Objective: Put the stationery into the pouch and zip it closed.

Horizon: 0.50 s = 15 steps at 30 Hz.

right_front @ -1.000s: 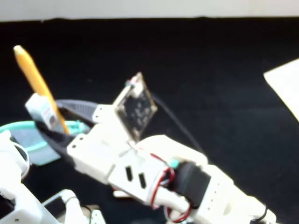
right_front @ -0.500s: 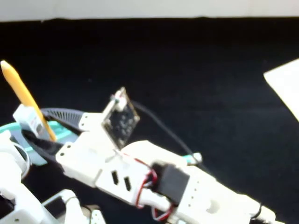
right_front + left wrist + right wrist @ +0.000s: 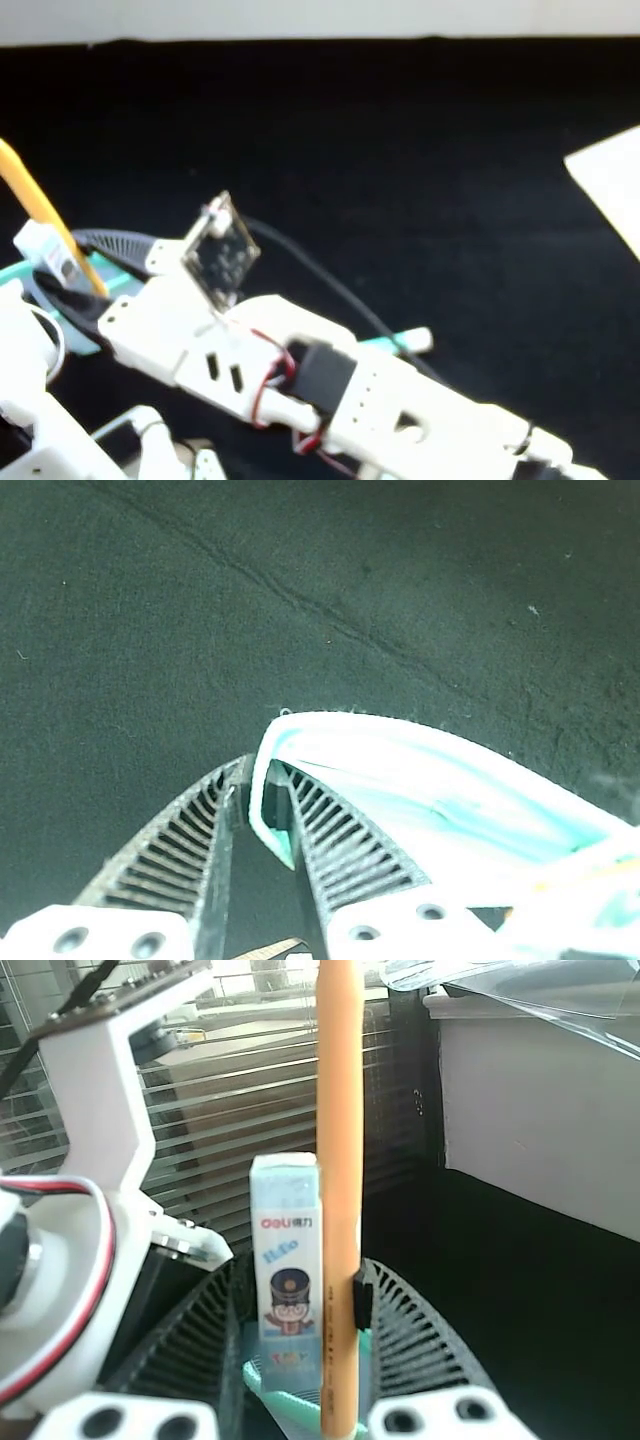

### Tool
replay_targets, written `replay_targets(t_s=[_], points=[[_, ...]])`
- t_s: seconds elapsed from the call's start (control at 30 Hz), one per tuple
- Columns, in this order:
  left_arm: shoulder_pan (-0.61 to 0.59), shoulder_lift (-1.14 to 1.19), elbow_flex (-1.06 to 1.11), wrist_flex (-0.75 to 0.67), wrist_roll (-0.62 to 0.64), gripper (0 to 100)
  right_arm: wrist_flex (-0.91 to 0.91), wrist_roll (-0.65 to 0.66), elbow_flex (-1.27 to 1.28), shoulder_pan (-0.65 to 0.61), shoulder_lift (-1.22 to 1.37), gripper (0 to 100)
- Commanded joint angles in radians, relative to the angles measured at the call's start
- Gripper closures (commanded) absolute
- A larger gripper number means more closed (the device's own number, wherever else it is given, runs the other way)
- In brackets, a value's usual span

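My right gripper [image 3: 300, 1295] is shut on a yellow pencil [image 3: 338, 1210] and a boxed white eraser [image 3: 288, 1260], both held upright side by side. From above, the pencil [image 3: 38, 212] and eraser [image 3: 44, 255] stand at the far left, over the teal-rimmed pouch [image 3: 112, 285], with the right gripper [image 3: 72, 280] just above it. My left gripper [image 3: 262, 785] is shut on the pouch's rim [image 3: 420, 795], pinching one end of the opening. The left arm [image 3: 30, 400] sits at the lower left, partly cut off by the picture's edge.
A teal pen with a white end [image 3: 405, 342] lies on the black mat beside the right arm. A black cable [image 3: 330, 285] runs along that arm. A white sheet [image 3: 612, 190] lies at the right edge.
The right arm has swung left and lower, carrying the pencil and eraser toward the table's left edge, over the pouch. The pen beside the arm has come further into sight.
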Motion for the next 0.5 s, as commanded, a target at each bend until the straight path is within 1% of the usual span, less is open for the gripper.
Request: replay_targets(t_s=[0.0, 0.27, 0.4, 0.47], points=[[0.030, 0.005, 0.045, 0.023, -0.005, 99, -0.002, 0.000, 0.004, 0.018, 0.024, 99.2], [0.030, 0.005, 0.045, 0.021, -0.006, 99, 0.001, -0.002, 0.035, 0.015, 0.025, 98.8], [0.030, 0.005, 0.045, 0.021, -0.006, 99, 0.021, 0.000, 0.042, 0.016, 0.025, 91.3], [0.030, 0.005, 0.045, 0.021, -0.006, 99, 0.021, -0.003, 0.042, 0.016, 0.025, 90.9]])
